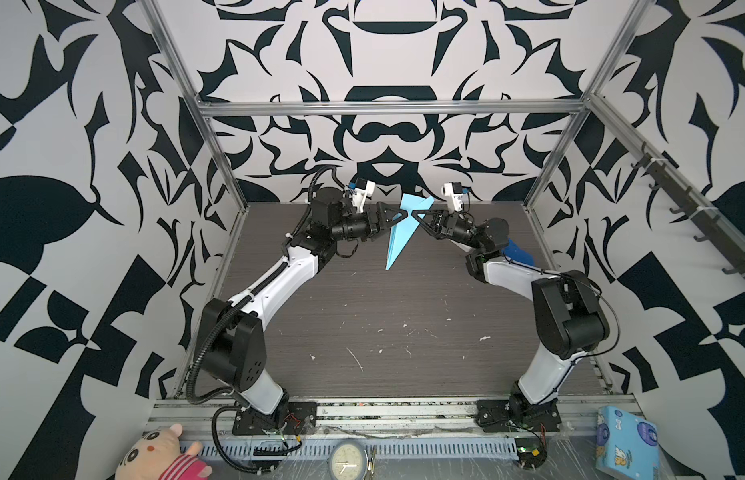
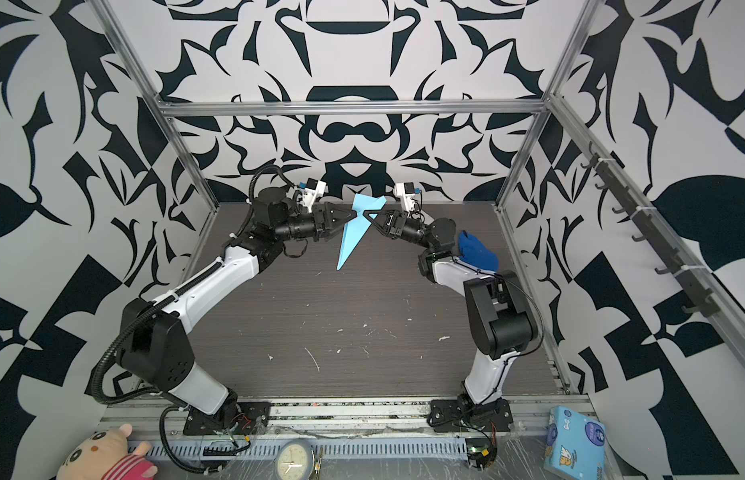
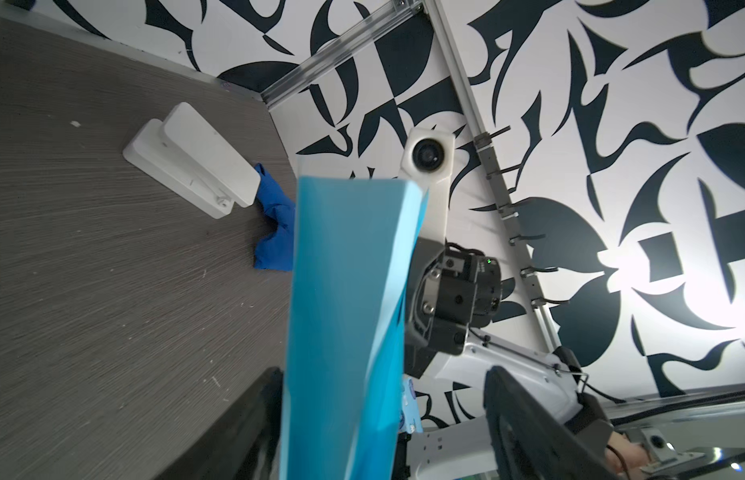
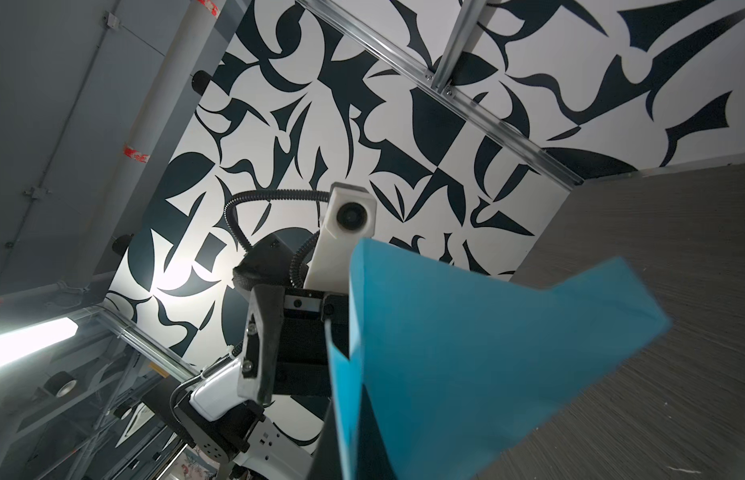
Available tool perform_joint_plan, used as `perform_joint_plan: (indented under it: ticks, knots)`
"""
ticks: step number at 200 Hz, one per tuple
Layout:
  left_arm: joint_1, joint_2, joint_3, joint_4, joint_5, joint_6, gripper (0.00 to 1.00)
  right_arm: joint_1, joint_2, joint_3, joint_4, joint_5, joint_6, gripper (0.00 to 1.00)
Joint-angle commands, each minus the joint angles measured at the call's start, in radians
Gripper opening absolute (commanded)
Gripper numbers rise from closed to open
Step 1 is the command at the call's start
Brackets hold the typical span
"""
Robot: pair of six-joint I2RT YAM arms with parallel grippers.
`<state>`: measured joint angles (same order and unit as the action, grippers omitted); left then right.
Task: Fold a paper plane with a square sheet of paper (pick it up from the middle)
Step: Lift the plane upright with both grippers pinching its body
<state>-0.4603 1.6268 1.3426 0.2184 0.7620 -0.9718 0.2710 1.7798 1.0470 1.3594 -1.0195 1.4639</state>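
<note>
The slim, pointed light-blue paper plane (image 1: pixel 398 239) hangs clear above the dark wood-grain desk (image 1: pixel 362 316), with its nose down toward the near side and its tail up toward the far wall. The unsupported nose is the main hazard: only one pinch near the wide tail end appears to carry the thin paper, so any sideways pull is likely to pivot it, pull it loose or open its creases. The right gripper (image 1: pixel 414 216) is clamped on the plane from the right. The left gripper (image 1: pixel 398 222) meets it from the left with its jaws apart; in the left wrist view the plane (image 3: pixel 341 311) passes between them, ungripped. If that gripper closes off the ridge, it may crush a wing. A royal-blue cloth lump (image 1: pixel 518 251) lies off to the right, well apart.
</note>
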Motion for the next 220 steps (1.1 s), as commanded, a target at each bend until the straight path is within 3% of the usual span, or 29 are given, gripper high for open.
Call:
perform_joint_plan:
  ticks: [1, 35, 111, 171, 220]
  knots:
    - [0.004, 0.045, 0.042, 0.012, 0.028, 0.003, 0.70, 0.009, -0.021, 0.030, 0.061, -0.026, 0.010, 0.01]
    - [0.012, 0.086, 0.102, -0.048, 0.021, 0.054, 0.57, 0.009, -0.021, 0.023, 0.056, -0.033, 0.010, 0.00]
    - [0.027, 0.114, 0.118, 0.012, 0.077, 0.042, 0.39, 0.011, 0.002, 0.011, 0.056, -0.043, 0.018, 0.00]
    - [0.026, 0.160, 0.150, 0.075, 0.125, -0.014, 0.37, 0.010, 0.014, 0.013, 0.065, -0.050, 0.036, 0.00]
    - [0.029, 0.158, 0.134, 0.119, 0.134, -0.038, 0.27, 0.010, 0.028, 0.012, 0.047, -0.059, 0.041, 0.00]
